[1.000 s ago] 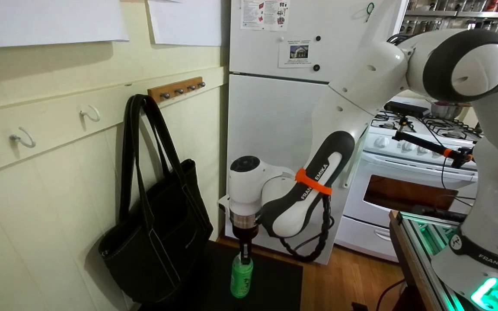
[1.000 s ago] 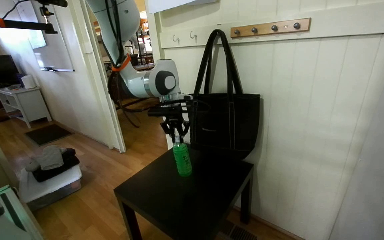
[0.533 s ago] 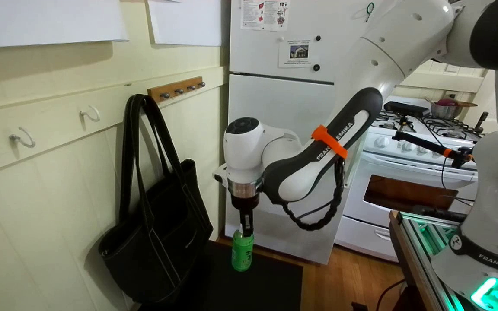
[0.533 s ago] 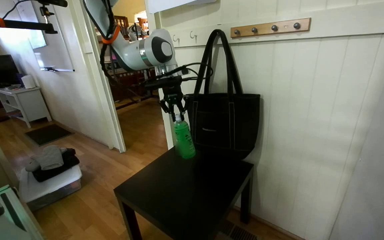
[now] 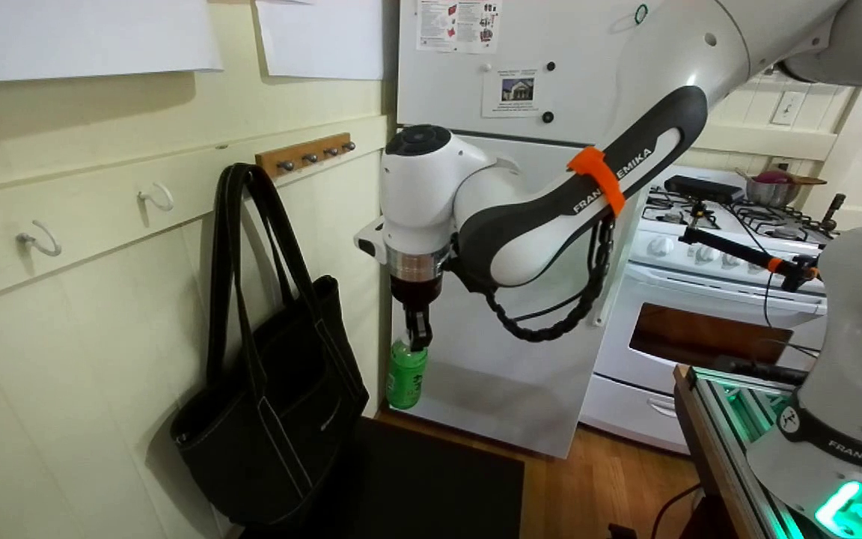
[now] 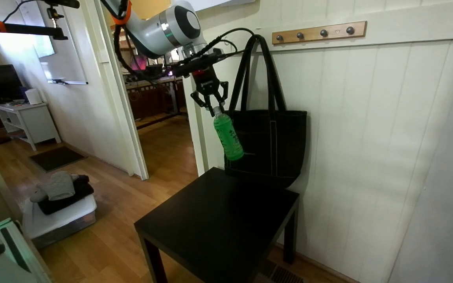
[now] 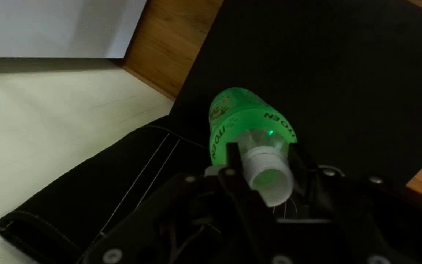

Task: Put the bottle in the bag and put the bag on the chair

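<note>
You have the bottle (image 6: 228, 135) by the neck: the gripper (image 6: 218, 110) pinches it between both fingers (image 7: 234, 157), one each side. It's in the air, off the chair (image 6: 214, 222), tilted along with the gripper, not yet in the bag (image 6: 267, 143). Bag hangs on the wall (image 6: 376, 118) by its long handles (image 5: 225, 262), at the chair's wall-side edge; can't tell if its bottom touches.

Step in hand looks like the carry to the bag's mouth. Bottle's base seems lower than the rim, so go up first, then across, or you'll likely shove the front panel. Bring it upright if you can. Neck-only hold may let it swing, so go slow. Line up between the two handles, don't thread a loop. Get the base well below the rim before you let go, then back straight up so nothing snags. Neck looks hollow in the wrist view, maybe uncapped: don't tip further. Gap between bottle and bag: can't judge depth, so creep in.
</note>
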Available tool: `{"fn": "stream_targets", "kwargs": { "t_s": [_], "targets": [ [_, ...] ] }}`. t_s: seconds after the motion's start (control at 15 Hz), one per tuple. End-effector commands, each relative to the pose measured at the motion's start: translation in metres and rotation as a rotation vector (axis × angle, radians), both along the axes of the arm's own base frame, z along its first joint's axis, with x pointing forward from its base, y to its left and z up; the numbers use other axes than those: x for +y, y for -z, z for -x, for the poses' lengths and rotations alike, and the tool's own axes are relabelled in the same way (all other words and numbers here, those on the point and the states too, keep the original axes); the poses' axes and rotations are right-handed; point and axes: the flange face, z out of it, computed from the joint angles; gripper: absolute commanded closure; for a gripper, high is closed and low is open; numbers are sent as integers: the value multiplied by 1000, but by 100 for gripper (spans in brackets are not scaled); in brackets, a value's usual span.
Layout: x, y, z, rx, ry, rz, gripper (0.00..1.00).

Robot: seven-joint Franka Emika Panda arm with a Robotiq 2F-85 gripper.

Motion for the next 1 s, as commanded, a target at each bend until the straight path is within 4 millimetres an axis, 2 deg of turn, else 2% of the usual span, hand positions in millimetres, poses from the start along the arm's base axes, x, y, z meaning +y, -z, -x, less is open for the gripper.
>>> {"fn": "stream_targets", "kwargs": {
  "t_s": [0.0,0.33,0.4,0.67,0.73,0.8,0.93],
  "targets": [
    [-1,-26,-14,-35,-78,53,88],
    [-5,-50,-38,-104,-155,57,88],
    [-4,-48,-28,-83,-117,48,63],
    [-5,-54,-35,-94,-132,50,63],
    [-5,-53,-35,-93,-133,50,88],
    [0,-52,-35,-102,-144,53,88],
    [3,-61,-39,-137,-159,56,88]
  ]
}}
